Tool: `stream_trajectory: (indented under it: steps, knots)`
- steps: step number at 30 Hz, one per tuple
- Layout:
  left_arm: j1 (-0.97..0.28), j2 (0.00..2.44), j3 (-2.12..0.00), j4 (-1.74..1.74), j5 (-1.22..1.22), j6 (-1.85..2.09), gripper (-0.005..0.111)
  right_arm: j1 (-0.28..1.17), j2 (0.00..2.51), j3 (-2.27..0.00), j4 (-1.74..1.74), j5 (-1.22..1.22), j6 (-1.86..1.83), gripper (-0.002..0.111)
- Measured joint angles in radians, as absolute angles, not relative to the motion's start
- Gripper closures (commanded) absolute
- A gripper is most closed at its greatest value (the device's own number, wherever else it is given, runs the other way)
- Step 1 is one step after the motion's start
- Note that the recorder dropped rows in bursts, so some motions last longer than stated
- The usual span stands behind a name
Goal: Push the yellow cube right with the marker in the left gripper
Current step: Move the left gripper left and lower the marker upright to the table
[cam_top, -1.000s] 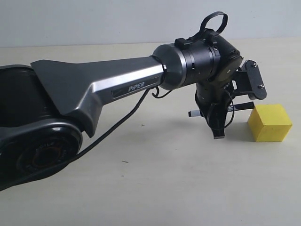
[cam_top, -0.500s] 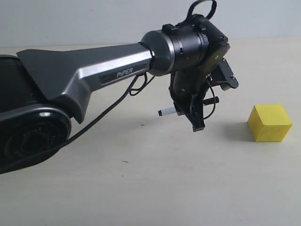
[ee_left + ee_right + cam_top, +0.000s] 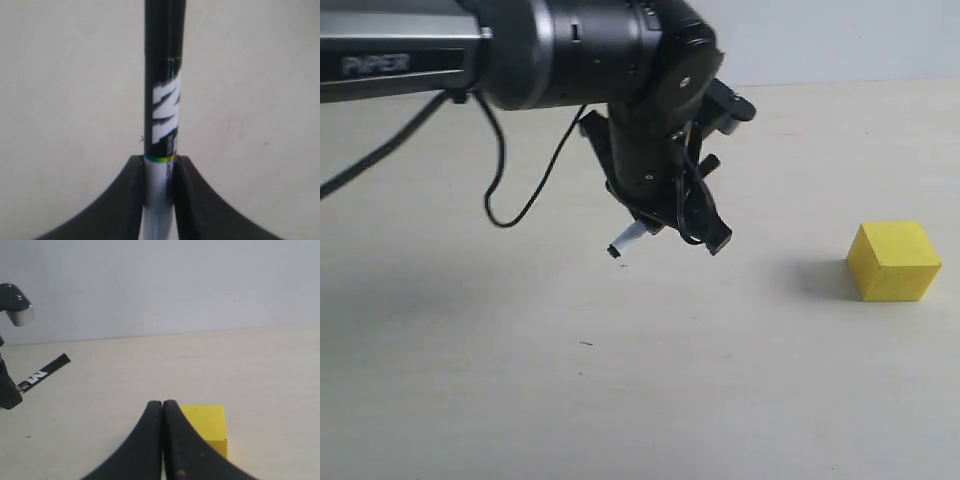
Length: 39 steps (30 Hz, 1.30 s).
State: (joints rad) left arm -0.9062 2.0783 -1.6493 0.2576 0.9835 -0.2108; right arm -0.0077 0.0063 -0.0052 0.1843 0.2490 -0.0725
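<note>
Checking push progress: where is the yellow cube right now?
In the exterior view the yellow cube rests on the table at the right, well apart from the marker to its left.

The yellow cube [image 3: 894, 262] is a plain bright yellow with no markings, its top face paler than its shaded sides. The marker [image 3: 162, 100] shows a black stretch with bold white lettering, then a thin green and yellow band, then a white barrel; in the exterior view its free end is white with a black tip. The left gripper [image 3: 160, 172] is matte black. Its arm [image 3: 570, 50] is black, with a silver-grey panel [image 3: 390, 62] bearing pale "PiPER" lettering, and its loose cables [image 3: 498, 200] are black. The right gripper [image 3: 163, 410] is glossy black. The table [image 3: 620, 400] is pale beige with a few tiny dark specks, and the wall [image 3: 840, 40] is greyish white.
</note>
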Motion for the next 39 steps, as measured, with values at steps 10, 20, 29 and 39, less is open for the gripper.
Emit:
stream_trajectory:
  steps: [10, 20, 29, 39]
  knots:
    - [-0.788, 2.007, -1.399, -0.046, 0.7, -0.554, 0.107, -0.008, 0.006, -0.005, 0.184, 0.249, -0.072, 0.108]
    - [-0.708, 2.077, -1.389, -0.093, 0.688, -0.552, 0.107, -0.008, 0.006, -0.005, 0.184, 0.249, -0.072, 0.108]
    - [-0.708, 2.108, -1.388, -0.123, 0.632, -0.541, 0.107, -0.008, 0.006, -0.005, 0.184, 0.249, -0.072, 0.108]
    - [-0.708, 2.108, -1.388, -0.136, 0.63, -0.514, 0.107, -0.008, 0.006, -0.005, 0.184, 0.249, -0.072, 0.108]
